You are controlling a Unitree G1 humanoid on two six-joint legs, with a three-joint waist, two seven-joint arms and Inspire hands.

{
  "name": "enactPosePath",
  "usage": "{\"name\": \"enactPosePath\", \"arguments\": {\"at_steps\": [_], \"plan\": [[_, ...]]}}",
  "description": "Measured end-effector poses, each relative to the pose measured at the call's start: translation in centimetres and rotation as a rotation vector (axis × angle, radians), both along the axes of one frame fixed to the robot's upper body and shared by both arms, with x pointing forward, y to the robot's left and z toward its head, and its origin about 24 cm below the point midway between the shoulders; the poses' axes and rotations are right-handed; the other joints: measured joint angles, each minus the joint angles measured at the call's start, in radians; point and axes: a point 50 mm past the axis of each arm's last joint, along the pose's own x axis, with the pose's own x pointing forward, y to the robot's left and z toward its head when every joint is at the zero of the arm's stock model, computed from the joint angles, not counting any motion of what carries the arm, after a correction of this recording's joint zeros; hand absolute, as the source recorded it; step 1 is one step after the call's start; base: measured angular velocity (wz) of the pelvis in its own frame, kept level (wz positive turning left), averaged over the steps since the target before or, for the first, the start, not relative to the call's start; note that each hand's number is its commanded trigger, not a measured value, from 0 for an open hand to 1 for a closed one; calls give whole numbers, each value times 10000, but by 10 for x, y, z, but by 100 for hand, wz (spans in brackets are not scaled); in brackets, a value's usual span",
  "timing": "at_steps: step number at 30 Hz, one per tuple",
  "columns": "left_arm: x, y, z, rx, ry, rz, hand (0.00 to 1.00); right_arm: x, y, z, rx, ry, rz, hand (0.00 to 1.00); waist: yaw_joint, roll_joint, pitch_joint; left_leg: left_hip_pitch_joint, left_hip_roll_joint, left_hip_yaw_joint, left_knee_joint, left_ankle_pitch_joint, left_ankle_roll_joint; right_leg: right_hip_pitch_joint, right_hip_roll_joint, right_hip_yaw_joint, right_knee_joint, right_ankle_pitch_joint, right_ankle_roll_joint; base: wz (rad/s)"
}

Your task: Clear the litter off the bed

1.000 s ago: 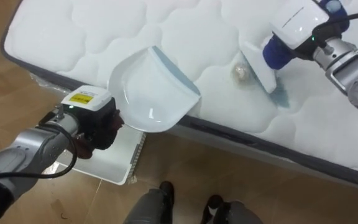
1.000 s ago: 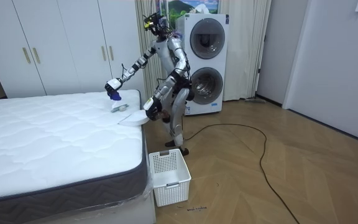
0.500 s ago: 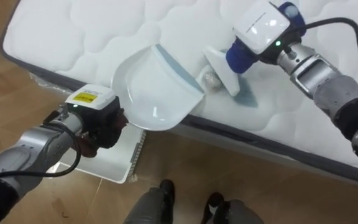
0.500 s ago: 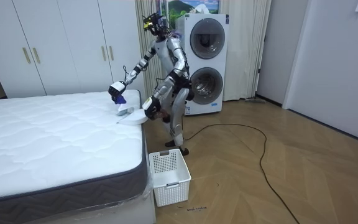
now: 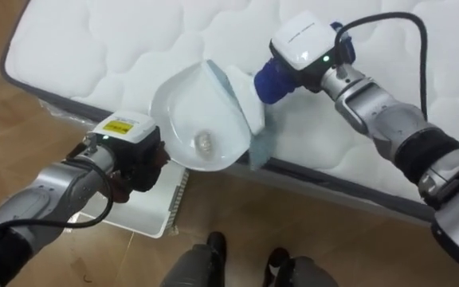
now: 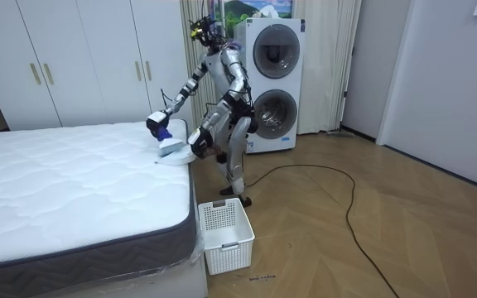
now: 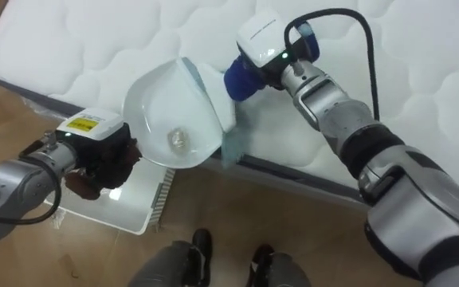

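Changed, left eye view: brush (image 5: 251,112) has swept over to the dustpan (image 5: 183,108) lip; the pale wad (image 5: 204,143), earlier on the mattress (image 5: 110,44), now lies inside the dustpan.
Meaning: that litter's off the bed; tipping it out is probably next.
Left hand (image 5: 134,155): curled round the dustpan handle, at the mattress edge.
Right hand (image 5: 307,49): wrapped round the blue brush handle.
Right eye view: white basket (image 7: 134,203) just below the dustpan.
Room view: robot at the bed corner, wood floor (image 6: 346,240), stacked washers (image 6: 273,79) behind.

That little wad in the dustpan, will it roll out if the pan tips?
Probably light: the wad looks small and crumpled. It likely rolls easily, lying loose in the smooth dustpan, so tipping toward the open edge could spill it.
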Motion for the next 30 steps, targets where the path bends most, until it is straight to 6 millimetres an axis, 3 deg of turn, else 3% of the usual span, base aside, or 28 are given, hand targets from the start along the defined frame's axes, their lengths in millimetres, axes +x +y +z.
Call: {"name": "enactPosePath", "arguments": {"at_steps": [11, 16, 22, 30], "plan": [[-1, -13, -7, -220, 78, -12, 100, -6, 17, -18, 1380, 1473, -255, 100, 7, 94, -59, 137, -111, 32, -191, 196, 38, 35, -39, 210, 12, 31, 45, 1], [-1, -22, -16, -505, 343, 64, 100, -13, 21, -30, 1456, 2043, -38, 100, 50, 141, -36, 258, -111, 12, -225, 203, 41, 194, -48, 171, 24, 33, 43, 1], [-4, -28, -19, -912, 510, -148, 100, -13, -10, -39, 1990, 2564, -1049, 100, 43, 278, -41, 282, -117, -13, -233, 238, 96, 296, -83, 53, -27, 82, 50, 5], [-9, -35, -18, -1479, 597, -720, 100, -14, -91, -28, 2897, 2140, -3611, 100, 119, 392, -55, 534, -104, -36, -198, 244, 107, 625, -38, 62, -199, 119, 92, 0]]}}
